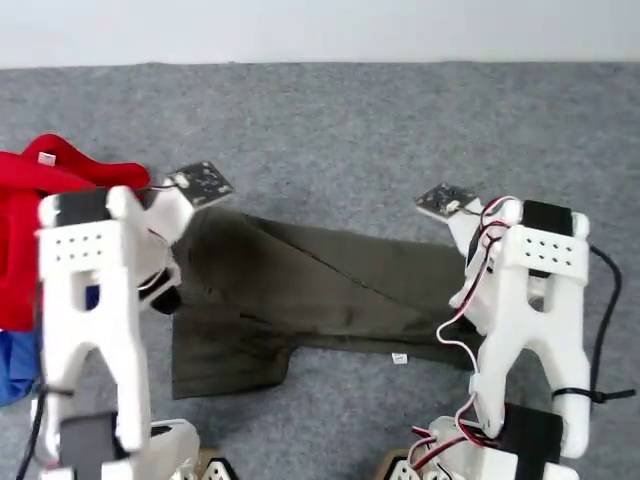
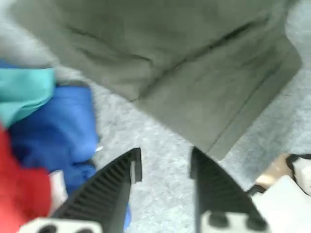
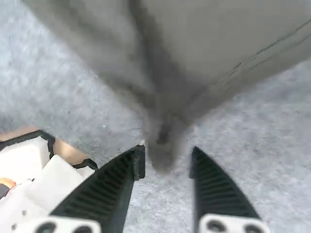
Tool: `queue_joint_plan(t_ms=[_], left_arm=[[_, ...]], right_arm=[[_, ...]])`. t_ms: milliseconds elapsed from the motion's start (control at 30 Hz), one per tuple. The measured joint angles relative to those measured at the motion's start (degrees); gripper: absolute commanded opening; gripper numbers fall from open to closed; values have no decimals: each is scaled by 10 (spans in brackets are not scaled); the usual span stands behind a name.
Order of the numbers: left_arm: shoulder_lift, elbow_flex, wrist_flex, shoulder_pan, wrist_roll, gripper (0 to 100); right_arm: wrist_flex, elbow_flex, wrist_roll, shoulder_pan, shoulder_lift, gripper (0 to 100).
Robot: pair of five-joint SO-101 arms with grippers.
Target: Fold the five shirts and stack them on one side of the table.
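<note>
While the olive-green shirt (image 1: 320, 290) lies partly folded across the middle of the grey counter (image 1: 400, 130), one arm stands over each end. Left fingers (image 2: 116, 179): apart, nothing between them, above bare counter just off the shirt's hem. Right fingers (image 3: 116, 177): apart, a shirt corner reaching their gap. Red shirt (image 1: 30, 220) and blue shirt (image 1: 12, 365) bunched at frame's left edge, teal shirt (image 2: 24, 92) touching the blue.

The left gripper (image 2: 166, 158) hangs with its black jaws apart over the grey table covering (image 2: 121, 121), near the olive-green shirt (image 2: 194, 73), with a blue shirt (image 2: 53, 126), teal shirt (image 2: 24, 92) and red shirt (image 2: 19, 189) bunched alongside.
</note>
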Motion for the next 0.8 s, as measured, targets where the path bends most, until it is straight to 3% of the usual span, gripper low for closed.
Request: queue_joint_plan(t_ms=[200, 333, 433, 567, 800], left_arm=[[-67, 0, 0, -8, 5, 206], [-69, 0, -17, 11, 82, 201], [-69, 0, -48, 55, 164, 133], [-69, 0, -106, 137, 254, 17], [-69, 98, -229, 211, 302, 15]], right_arm=[[24, -76, -1, 0, -1, 196], [11, -101, -31, 0, -1, 193], [-24, -101, -105, -29, -1, 177], [-80, -98, -199, -92, -1, 41], [-232, 2, -232, -138, -1, 8]])
